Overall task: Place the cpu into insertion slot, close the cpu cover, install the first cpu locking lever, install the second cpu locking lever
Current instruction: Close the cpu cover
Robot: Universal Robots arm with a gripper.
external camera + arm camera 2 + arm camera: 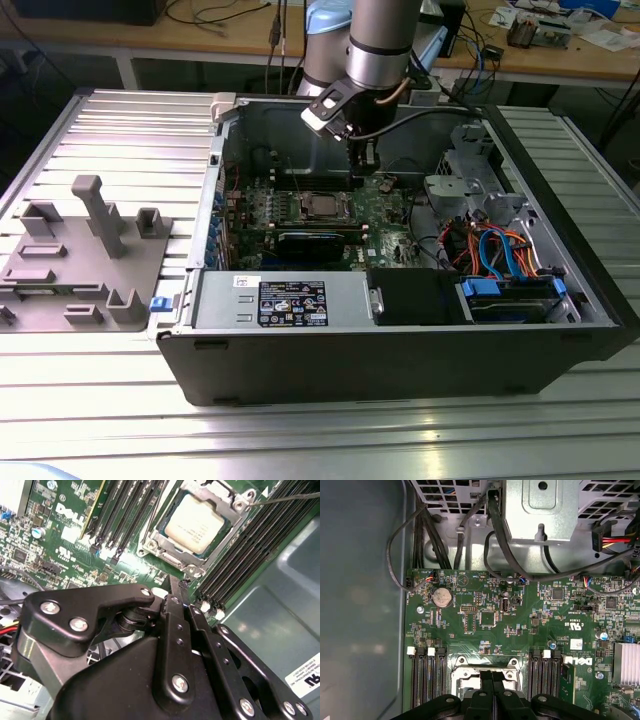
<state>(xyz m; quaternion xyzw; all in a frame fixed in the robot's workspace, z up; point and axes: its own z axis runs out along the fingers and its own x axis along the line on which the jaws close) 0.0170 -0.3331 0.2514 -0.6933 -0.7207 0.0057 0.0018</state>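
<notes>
While just beside the flat silvery cpu (196, 522), matte black gripper (181, 596), fingers tight together.

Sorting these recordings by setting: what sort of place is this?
Probably a robotics lab or workshop: an open computer case lies on a ribbed metal table, with a cable-strewn wooden desk behind it.

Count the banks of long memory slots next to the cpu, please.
2. One memory-slot bank runs along one side of the cpu, the other bank along the opposite side. The gripper covers part of the motherboard, so more may be hidden.
</notes>
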